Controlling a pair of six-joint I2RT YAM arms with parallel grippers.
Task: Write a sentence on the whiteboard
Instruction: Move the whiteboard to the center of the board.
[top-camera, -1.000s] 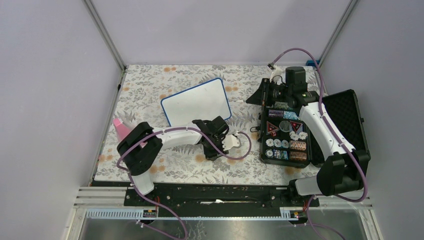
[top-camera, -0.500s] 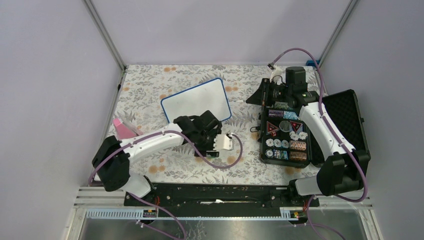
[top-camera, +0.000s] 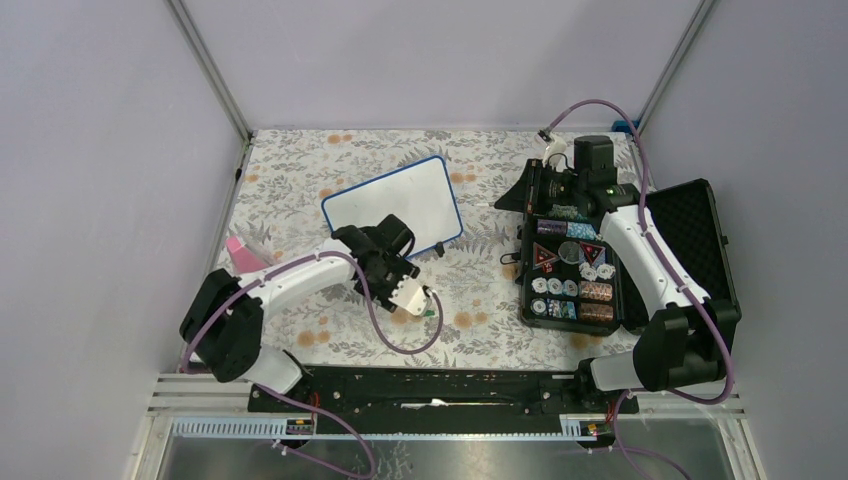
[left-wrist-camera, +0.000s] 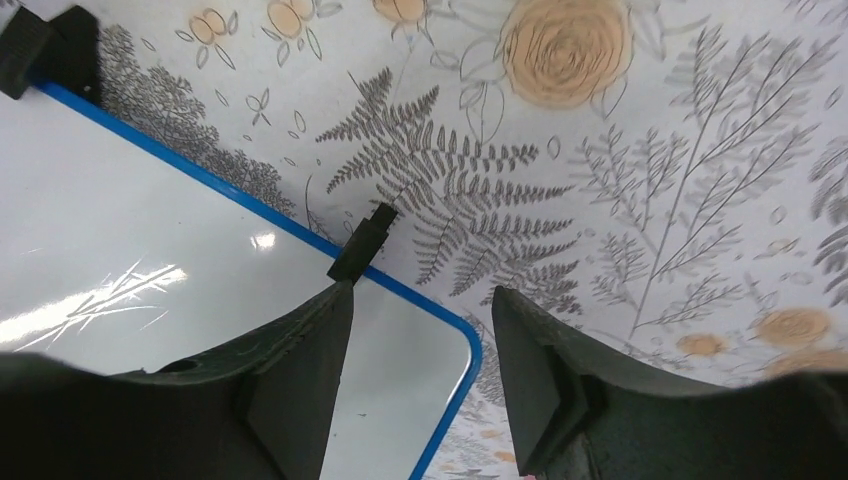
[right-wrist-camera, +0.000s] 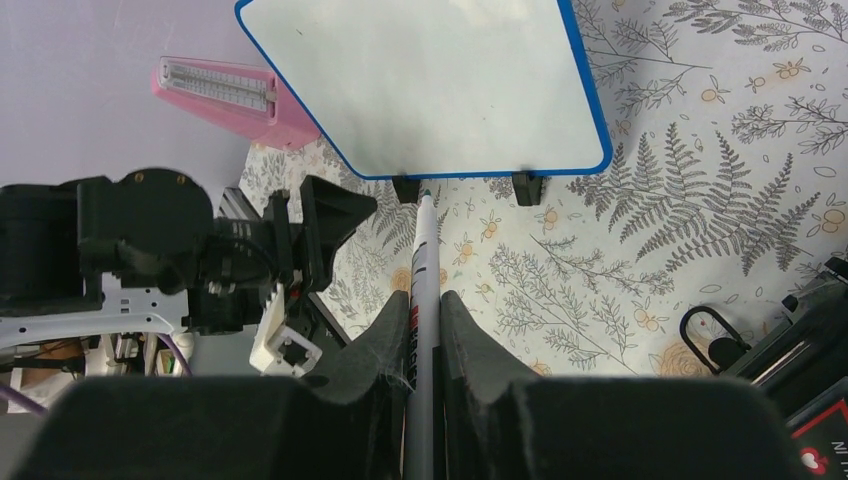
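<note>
White barrel with a dark, red-lettered band: the marker (right-wrist-camera: 424, 260) is clamped between the fingers of my right claw (right-wrist-camera: 425, 312) and points out toward the whiteboard (right-wrist-camera: 420, 85). My left claw (left-wrist-camera: 420, 320) is slack, fingers spread with nothing between them, hanging above one rounded corner of the board.

The board lies flat on the floral cloth (top-camera: 300, 170), left of centre and turned askew. Its face is plain glossy white and catches streaks of light. It has a thin blue rim and rounded corners.

From my left wrist, my own fingers and the frame cut off most of the board. From my right wrist, its far edge runs out of the top of the frame. In that view the marker's tip lines up with the board's near edge. From above, though, my right claw stands well apart from the board, to its right, at the far end of the black case (top-camera: 690, 235). I cannot tell the tip's colour, and from above I can barely make out the marker. The case's contents are too small to name.

I count one board, one marker, two black clips (right-wrist-camera: 527, 188) on the board's long edge, one open case, and one pink wedge (right-wrist-camera: 230, 100) past the board's left side.
</note>
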